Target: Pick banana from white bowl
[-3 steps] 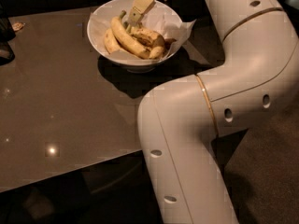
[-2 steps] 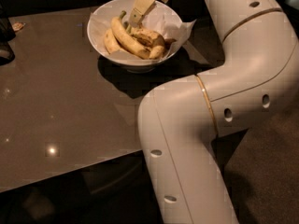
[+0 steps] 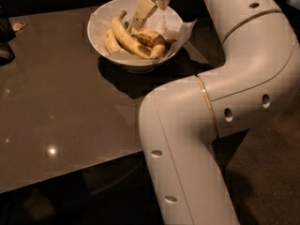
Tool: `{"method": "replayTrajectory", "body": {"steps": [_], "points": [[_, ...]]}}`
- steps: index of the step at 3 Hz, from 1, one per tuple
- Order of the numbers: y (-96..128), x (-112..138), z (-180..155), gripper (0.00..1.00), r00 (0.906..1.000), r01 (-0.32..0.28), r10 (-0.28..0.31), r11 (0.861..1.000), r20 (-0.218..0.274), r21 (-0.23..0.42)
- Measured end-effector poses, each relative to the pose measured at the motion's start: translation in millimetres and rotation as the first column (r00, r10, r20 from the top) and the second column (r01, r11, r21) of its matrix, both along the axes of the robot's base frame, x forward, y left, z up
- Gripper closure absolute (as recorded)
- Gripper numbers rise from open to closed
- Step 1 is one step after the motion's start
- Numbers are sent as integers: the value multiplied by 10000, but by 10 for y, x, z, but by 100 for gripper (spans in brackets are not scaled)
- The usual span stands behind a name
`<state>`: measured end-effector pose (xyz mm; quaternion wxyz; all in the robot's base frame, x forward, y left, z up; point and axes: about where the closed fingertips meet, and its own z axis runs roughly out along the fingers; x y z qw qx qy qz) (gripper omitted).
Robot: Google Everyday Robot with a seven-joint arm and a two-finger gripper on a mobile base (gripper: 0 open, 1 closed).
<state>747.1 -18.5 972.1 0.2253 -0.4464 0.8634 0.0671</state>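
Note:
The white bowl (image 3: 101, 25) stands at the far side of the dark table, lined with crinkled white paper (image 3: 180, 29). In it lie two longer smooth yellow bananas (image 3: 125, 37) on the left and the short brown-speckled banana (image 3: 148, 35) on the right, joined to a similar short one (image 3: 158, 52). My gripper (image 3: 139, 18) reaches down into the bowl from above. Its tip sits at the speckled banana's left end, between it and the long bananas. The wrist is cut off by the top edge.
My thick white arm (image 3: 211, 111) bends across the right half of the view and hides the table's right side. A dark object (image 3: 4, 36) stands at the left edge, with a small scrap (image 3: 18, 26) beside it. The table's front edge (image 3: 70, 175) runs along the lower left.

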Motion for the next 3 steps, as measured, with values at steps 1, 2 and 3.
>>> {"method": "replayTrajectory", "body": {"steps": [1,2,3], "points": [[12,-16,-37,34,9999,25,-26,10000,-160,-22],[17,-20,-53,35,9998,20,-21,10000,-212,-41],[23,-32,-162,38,9986,43,-54,9998,-519,-215]]}}
